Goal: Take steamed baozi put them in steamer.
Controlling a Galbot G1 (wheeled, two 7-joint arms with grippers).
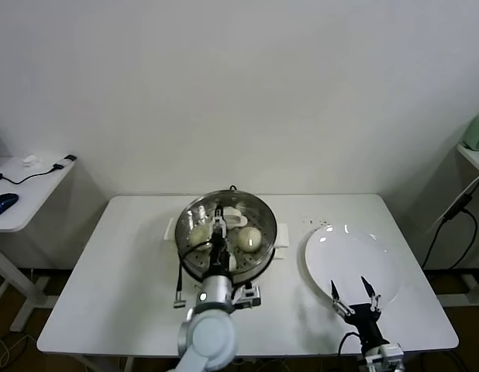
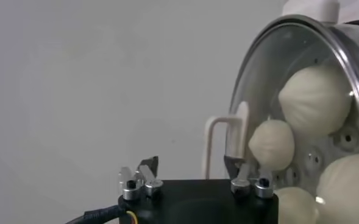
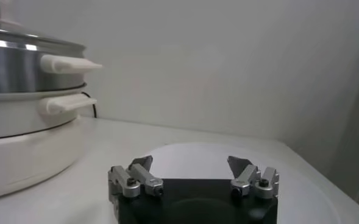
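Left tool (image 1: 218, 225) open over upright steamer (image 1: 264, 215) holding baozi (image 1: 249, 239).

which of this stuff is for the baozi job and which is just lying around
For the job:
- steamed baozi, in the steamer
- steamer
- left tool, over the steamer
- right tool, open, by the plate

Lying about:
- white plate, bare
- mouse and cable on the side table

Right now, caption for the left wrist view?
Open left gripper above the steamer, four steamed baozi inside.

Shiny steel steamer (image 1: 264, 219) holds smooth matt dough baozi (image 1: 249, 239); glossy white plate (image 1: 349, 260) beside it.
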